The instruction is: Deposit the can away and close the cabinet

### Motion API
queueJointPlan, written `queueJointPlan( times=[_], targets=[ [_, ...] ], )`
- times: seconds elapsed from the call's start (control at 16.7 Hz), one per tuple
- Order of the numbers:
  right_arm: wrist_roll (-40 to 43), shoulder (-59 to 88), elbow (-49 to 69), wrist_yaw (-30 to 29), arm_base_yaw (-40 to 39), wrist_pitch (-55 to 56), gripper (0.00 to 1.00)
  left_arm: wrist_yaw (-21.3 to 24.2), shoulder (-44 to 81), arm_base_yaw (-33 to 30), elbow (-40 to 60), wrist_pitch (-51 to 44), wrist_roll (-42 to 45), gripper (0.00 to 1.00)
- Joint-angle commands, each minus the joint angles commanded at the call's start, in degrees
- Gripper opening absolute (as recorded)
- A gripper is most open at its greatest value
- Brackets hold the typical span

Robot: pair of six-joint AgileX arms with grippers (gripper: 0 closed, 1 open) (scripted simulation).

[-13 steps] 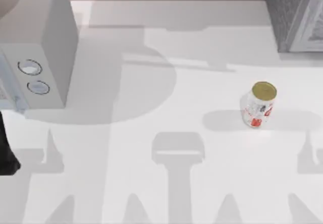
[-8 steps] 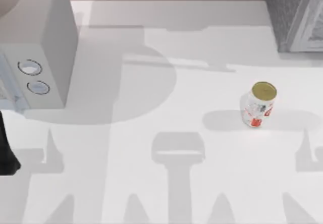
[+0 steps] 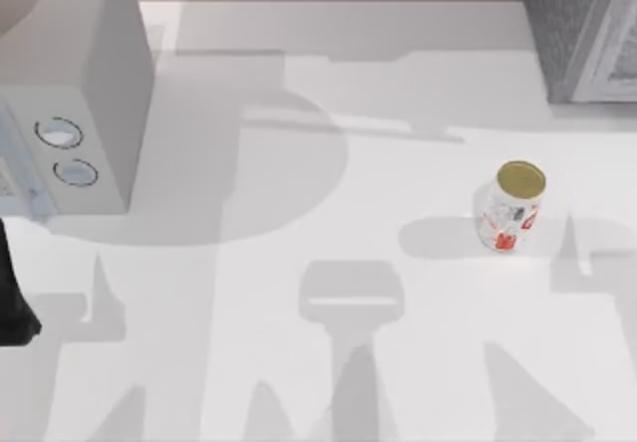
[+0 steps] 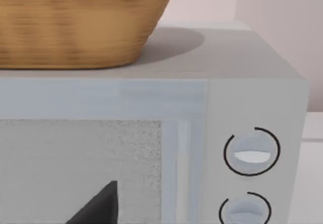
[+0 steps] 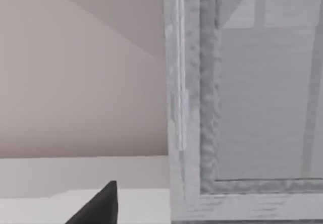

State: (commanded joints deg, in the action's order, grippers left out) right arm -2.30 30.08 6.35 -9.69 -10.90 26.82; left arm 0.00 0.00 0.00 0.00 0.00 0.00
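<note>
Meanwhile can point(image 3: 516, 206) is standing upright, untouched, awaiting pickup. Right claw is facing cabinet point(image 5: 242, 108) close ahead; grip state: cannot tell.

We face pale box point(image 4: 151, 148) front: two round dials point(image 4: 251, 153) stacked beside speckled door panel point(image 4: 81, 168). Wicker basket point(image 4: 81, 22) sits on top. Our dark fingertip point(image 4: 101, 206) shows low.

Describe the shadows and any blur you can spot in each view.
Top view: broad grey shadows cross the table, one stretching left of the can. Left wrist view: the wicker basket looks softly blurred and shades the microwave top. Right wrist view: the cabinet frame looks smeared.
</note>
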Motion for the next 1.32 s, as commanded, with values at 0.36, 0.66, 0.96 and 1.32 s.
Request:
queueJointPlan(
  times=[0.36,0.66,0.96,1.32],
  targets=[
    [-1.1,32.8,4.8,-10.3,-9.8,26.0,1.0,0.0,0.0,0.0,0.0,0.0,0.0,1.0],
    [-2.1,61.5,8.4,-19.3,-17.9,47.8,1.0,0.0,0.0,0.0,0.0,0.0,0.0,1.0],
    [-2.9,86.1,11.3,-26.8,-24.5,66.2,1.0,0.0,0.0,0.0,0.0,0.0,0.0,1.0],
    [-3.3,102.9,13.3,-31.8,-28.8,78.9,1.0,0.0,0.0,0.0,0.0,0.0,0.0,1.0]
  ],
)
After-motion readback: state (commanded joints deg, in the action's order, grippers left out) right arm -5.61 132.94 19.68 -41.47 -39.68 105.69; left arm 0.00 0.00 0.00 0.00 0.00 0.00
